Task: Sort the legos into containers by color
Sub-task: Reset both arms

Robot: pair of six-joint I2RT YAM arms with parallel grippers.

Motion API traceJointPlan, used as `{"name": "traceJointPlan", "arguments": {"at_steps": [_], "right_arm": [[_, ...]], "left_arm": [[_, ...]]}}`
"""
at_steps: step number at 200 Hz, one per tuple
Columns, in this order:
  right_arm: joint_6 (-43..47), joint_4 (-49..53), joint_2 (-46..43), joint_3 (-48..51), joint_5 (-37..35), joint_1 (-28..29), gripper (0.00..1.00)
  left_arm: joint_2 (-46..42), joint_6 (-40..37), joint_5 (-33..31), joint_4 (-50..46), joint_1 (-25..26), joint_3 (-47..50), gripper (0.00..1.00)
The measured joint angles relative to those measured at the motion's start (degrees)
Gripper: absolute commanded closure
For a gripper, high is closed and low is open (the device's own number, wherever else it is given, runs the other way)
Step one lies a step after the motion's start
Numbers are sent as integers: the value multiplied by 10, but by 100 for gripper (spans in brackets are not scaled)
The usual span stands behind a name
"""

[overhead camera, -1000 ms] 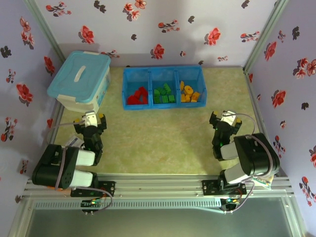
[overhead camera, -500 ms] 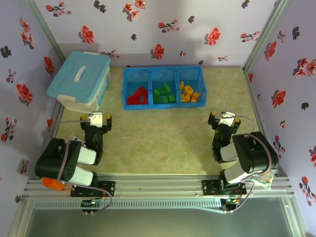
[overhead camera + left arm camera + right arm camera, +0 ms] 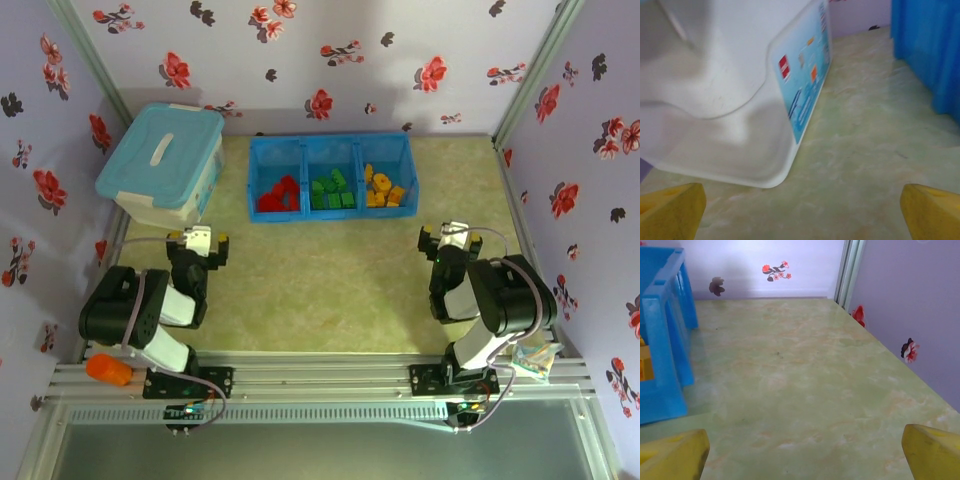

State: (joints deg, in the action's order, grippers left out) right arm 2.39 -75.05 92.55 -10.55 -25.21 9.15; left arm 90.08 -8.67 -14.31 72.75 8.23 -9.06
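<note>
Green marbled tabletop [image 3: 330,270], floral-papered walls [image 3: 320,60] on three sides. We see the long blue tray [image 3: 330,139] at the far middle, with three compartments. Red legos [image 3: 279,195] are in the left one, green legos [image 3: 332,190] in the middle, orange-yellow legos [image 3: 383,188] in the right. The pale blue tub [image 3: 205,180] with its white-handled lid [image 3: 160,150] sits just left of the tray, not touching it.

The left gripper [image 3: 198,238] is low over the tabletop on the near side of the tub, jaws wide apart, nothing between them. On the left wrist camera we get yellow fingertips [image 3: 670,210] in both bottom corners. The tub's translucent wall with a printed label [image 3: 805,95] is close ahead, and the tray wall is at the right edge.

The right gripper [image 3: 452,235] is on the right of the tabletop, nearer to us than the tray's right end, jaws spread, empty. On the right wrist camera, yellow fingertips [image 3: 932,452] sit in both bottom corners. The tray corner is on the left, and bare tabletop runs ahead to the wall and an aluminium corner post [image 3: 847,270].
</note>
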Motion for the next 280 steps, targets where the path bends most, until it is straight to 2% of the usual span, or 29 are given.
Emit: {"name": "traceJointPlan", "arguments": {"at_steps": [38, 62, 77, 96, 124, 188, 242, 280], "right_arm": [[-11, 26, -10, -15, 12, -3, 1], [-24, 87, -11, -42, 14, -14, 1], [-45, 151, -13, -84, 31, -40, 1], [-63, 180, -21, -106, 46, -70, 1], [-76, 210, -24, -107, 59, -74, 1], [-83, 227, -24, -107, 69, -74, 1], [-85, 227, -24, -107, 71, -74, 1], [-85, 227, -24, -107, 71, -74, 1]], "left_arm": [[3, 10, 13, 1, -5, -6, 0], [3, 15, 16, -9, -9, -15, 0], [2, 25, 23, -45, -18, -36, 0], [-2, 46, 35, -121, -43, -91, 0], [-10, 76, 65, -174, -90, -135, 0], [-12, 92, 86, -211, -93, -134, 0], [-12, 112, 73, -177, -93, -95, 0], [-12, 117, 59, -189, -92, -108, 0]]}}
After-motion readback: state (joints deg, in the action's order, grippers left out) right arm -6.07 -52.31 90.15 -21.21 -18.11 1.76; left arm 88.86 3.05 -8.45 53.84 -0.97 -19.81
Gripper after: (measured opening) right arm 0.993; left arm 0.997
